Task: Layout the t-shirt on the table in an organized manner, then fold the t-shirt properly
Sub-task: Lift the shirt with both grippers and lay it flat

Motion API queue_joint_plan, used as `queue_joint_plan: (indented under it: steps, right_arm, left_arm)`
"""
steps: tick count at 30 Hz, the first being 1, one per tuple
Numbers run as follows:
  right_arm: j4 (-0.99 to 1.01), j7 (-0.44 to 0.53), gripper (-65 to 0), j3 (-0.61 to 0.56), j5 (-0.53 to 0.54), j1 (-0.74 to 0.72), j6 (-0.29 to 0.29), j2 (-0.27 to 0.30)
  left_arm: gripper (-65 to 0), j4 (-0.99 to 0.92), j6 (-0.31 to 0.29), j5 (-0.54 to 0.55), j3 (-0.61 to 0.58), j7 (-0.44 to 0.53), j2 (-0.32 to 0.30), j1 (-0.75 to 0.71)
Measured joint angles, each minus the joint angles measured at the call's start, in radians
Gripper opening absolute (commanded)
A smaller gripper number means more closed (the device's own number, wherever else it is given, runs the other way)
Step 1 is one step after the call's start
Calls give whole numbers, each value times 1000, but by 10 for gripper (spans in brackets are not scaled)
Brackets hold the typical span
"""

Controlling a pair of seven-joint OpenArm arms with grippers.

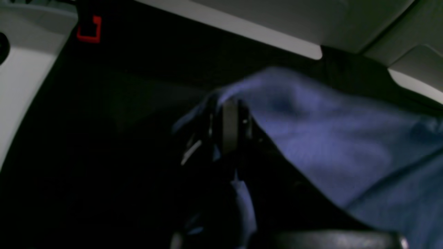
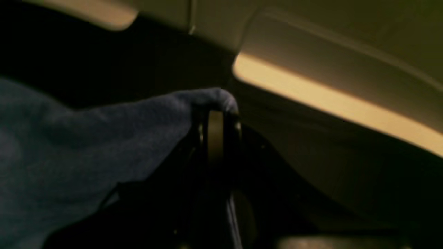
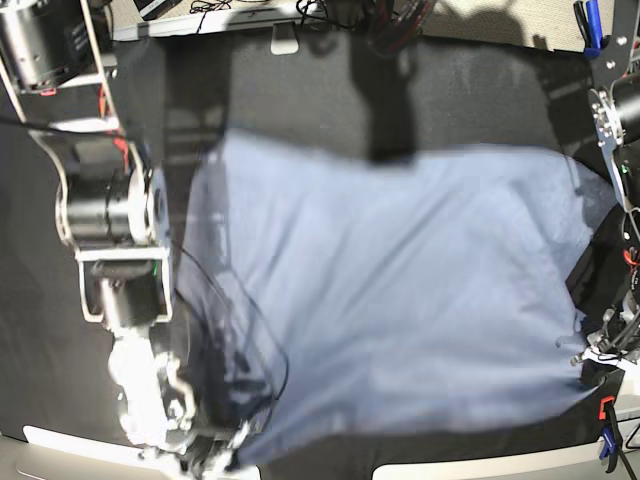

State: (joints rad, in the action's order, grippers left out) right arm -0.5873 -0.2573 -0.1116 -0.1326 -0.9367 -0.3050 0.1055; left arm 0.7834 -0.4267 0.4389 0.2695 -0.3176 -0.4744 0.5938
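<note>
The light blue-grey t-shirt (image 3: 400, 290) lies spread over most of the black-clothed table (image 3: 450, 90), its outline blurred in the base view. My right gripper (image 3: 215, 455) is at the shirt's near-left corner. In its wrist view the right gripper (image 2: 216, 116) is shut on a raised fold of the shirt (image 2: 69, 145). My left gripper (image 3: 600, 355) is at the shirt's near-right edge. Its wrist view shows the left gripper (image 1: 229, 107) shut on a pinch of the shirt (image 1: 346, 145), which drapes away to the right above the table (image 1: 104, 121). No lettering shows.
An orange-black clamp (image 3: 607, 440) grips the cloth at the near-right table edge, and the same clamp (image 1: 89, 29) shows in the left wrist view. A blue clamp (image 3: 590, 25) sits at the far right. Cables (image 3: 220, 10) lie beyond the far edge.
</note>
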Motion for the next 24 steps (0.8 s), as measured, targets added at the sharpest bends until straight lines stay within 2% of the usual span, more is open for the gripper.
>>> queue_joint_plan:
  steps: [2,3,5,6,7,8,9,15,19,22,23,24]
  right_arm:
    - [2,-5,-650,0,1,-3,43,0]
    - [3,-6,-650,0,1,-3,43,-1]
    - [3,-6,-500,0,-1,-6,41,0]
    - [3,-4,-424,0,0,-9,41,0]
    - [3,-3,-364,0,0,-10,41,0]
    - [3,-1,-331,0,0,-11,44,0]
    - [3,0,-327,0,1,-12,44,0]
    - [3,-11,-327,0,2,-11,44,0]
    - [3,-111,-329,0,3,-11,44,0]
    - [3,-215,-329,0,67,-11,40,3]
    - [3,-235,-329,0,81,-8,8,3]
    - [2,-241,-329,0,75,-6,-67,4]
  left_arm:
    - [-650,0,0,-1,0,4,5,0]
    - [-650,0,0,-1,0,4,10,2]
    - [-650,0,0,-1,0,5,18,3]
    - [-605,0,0,-1,0,7,23,3]
    - [-501,0,0,0,0,8,26,3]
    - [-414,0,0,2,0,7,28,3]
    - [-377,0,0,2,-4,9,28,3]
    - [-377,0,0,-22,-56,26,22,23]
    - [-381,0,0,-64,-69,-8,23,51]
    - [-384,0,-3,-48,-72,-70,10,55]
    - [-384,0,-3,-35,-72,-92,0,50]
    - [-384,0,-16,-13,-72,-113,-13,41]
